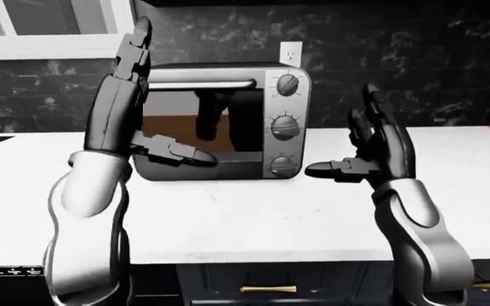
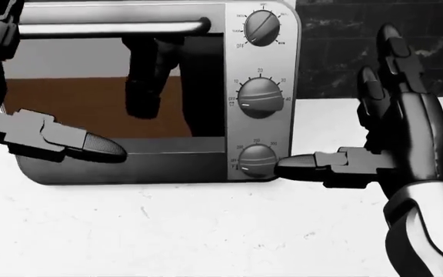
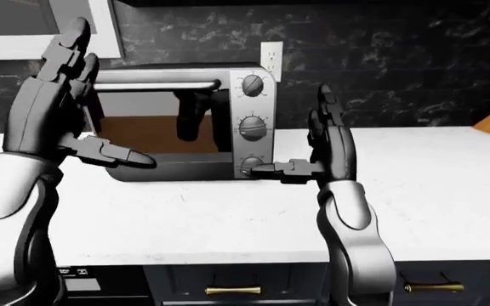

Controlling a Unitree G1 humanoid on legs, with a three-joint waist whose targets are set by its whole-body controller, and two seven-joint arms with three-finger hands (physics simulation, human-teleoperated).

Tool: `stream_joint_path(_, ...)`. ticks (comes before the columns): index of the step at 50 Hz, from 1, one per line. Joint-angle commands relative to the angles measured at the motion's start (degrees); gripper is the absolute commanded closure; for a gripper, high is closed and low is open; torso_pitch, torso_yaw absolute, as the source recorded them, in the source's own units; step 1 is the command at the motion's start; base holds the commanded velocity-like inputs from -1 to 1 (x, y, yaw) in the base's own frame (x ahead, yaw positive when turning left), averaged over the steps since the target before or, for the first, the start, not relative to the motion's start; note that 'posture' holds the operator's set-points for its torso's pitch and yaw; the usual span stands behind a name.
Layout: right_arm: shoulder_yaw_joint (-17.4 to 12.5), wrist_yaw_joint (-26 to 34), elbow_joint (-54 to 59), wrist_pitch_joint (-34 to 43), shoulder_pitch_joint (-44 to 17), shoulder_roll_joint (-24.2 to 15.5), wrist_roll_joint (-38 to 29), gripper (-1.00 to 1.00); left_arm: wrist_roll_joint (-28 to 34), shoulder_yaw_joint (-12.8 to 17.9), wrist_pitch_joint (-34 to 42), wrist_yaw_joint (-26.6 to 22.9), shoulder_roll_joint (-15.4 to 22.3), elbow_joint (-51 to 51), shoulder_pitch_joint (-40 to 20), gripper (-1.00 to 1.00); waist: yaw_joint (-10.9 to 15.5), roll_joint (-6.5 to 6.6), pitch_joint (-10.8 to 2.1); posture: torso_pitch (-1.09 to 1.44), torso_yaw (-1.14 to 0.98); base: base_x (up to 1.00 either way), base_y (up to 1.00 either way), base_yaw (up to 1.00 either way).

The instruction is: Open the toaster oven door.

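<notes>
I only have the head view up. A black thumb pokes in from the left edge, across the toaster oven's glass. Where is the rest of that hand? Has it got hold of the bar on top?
Observer: Not by the look of it. In the left-eye view the black three-finger left hand is open. Its fingers point straight up across the left end of the silver toaster oven and are not curled round the silver bar handle.
Operator: Thanks. My picture cuts off at the oven's top. Is anything up there?
Observer: Yes, a white wall outlet shows just above the oven's top right corner, on the black marbled wall.
</notes>
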Motion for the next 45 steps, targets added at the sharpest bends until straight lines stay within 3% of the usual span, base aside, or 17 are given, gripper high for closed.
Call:
stream_joint_path(1,-0.11,0.01,-1.31,-1.53,-1.56,-0.27,-0.05,-1.0,6.64,0.18,-6.65,-2.61,0.62,4.38,-1.41,-1.0,-0.03,-0.16,0.22,-0.53,0.0,0.0,0.0,0.0)
stream_joint_path(8,-0.14,-0.14,-1.41,-1.21,-1.78,-0.31,0.01,-1.0,19.52,1.41,-18.83,-6.96,0.51,15.82,-3.23,-1.0,-0.15,-0.34,0.21,-0.53,0.0,0.0,0.0,0.0)
stream_joint_path(18,0.04,-0.18,-0.75,-1.45,-2.1,-0.28,-0.21,-1.0,32.74,1.41,-34.06,-6.38,0.73,28.35,-3.71,-1.0,-0.39,-0.6,-0.06,-0.53,0.0,0.0,0.0,0.0)
stream_joint_path(32,-0.39,-0.22,-1.28,-1.08,-1.96,-0.41,0.13,-1.0,42.25,-0.26,-40.69,-7.99,-1.06,32.54,-5.83,-1.0,-0.62,-0.73,-0.15,-0.53,0.0,0.0,0.0,0.0)
stream_joint_path(45,-0.15,-0.29,-0.85,-1.22,-2.34,-0.51,0.02,-1.0,45.24,-0.42,-41.44,-8.52,-2.18,36.5,-5.39,-1.0,-1.01,-0.72,-0.14,-0.53,0.0,0.0,0.0,0.0)
